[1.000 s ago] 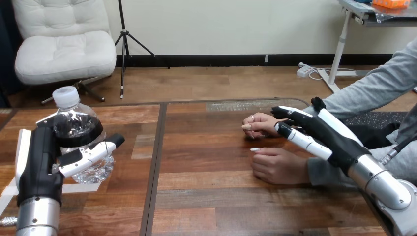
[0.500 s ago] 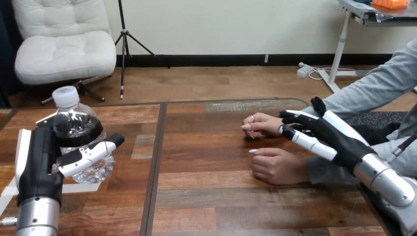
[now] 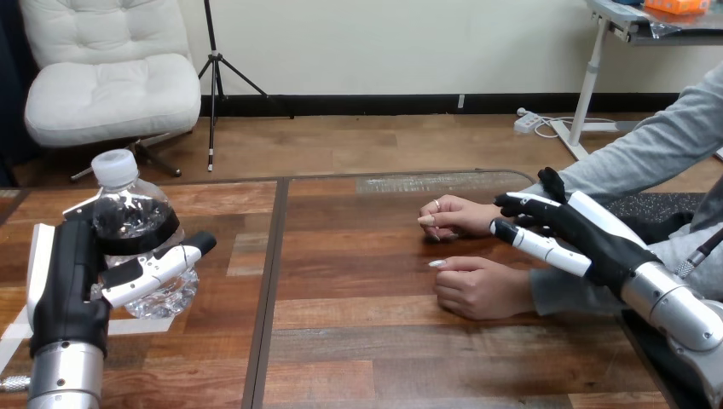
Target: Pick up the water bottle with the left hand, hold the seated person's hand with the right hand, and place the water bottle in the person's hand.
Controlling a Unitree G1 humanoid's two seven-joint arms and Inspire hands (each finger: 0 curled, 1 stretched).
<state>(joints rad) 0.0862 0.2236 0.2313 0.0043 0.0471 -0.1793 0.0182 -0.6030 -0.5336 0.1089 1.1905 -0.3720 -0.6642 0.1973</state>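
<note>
Head view, left robot hand (image 3: 68,273): lower left of the frame, fingers wrapped behind the water bottle (image 3: 128,217), thumb laid across its front, so it's got a proper grip.
Water bottle: upright in that grip, white cap on top; can't tell if it's actually lifted off the tabletop (image 3: 367,341).
Right robot hand (image 3: 580,230): right side of the frame, fingers pretty much straight and pointing left, holding nothing.
Person's upper hand (image 3: 452,215): resting on the tabletop, right of centre; the right robot hand's fingertips are at its wrist, contact unclear.
Person's lower hand (image 3: 482,290): loosely curled on the tabletop, just below those fingers.
</note>
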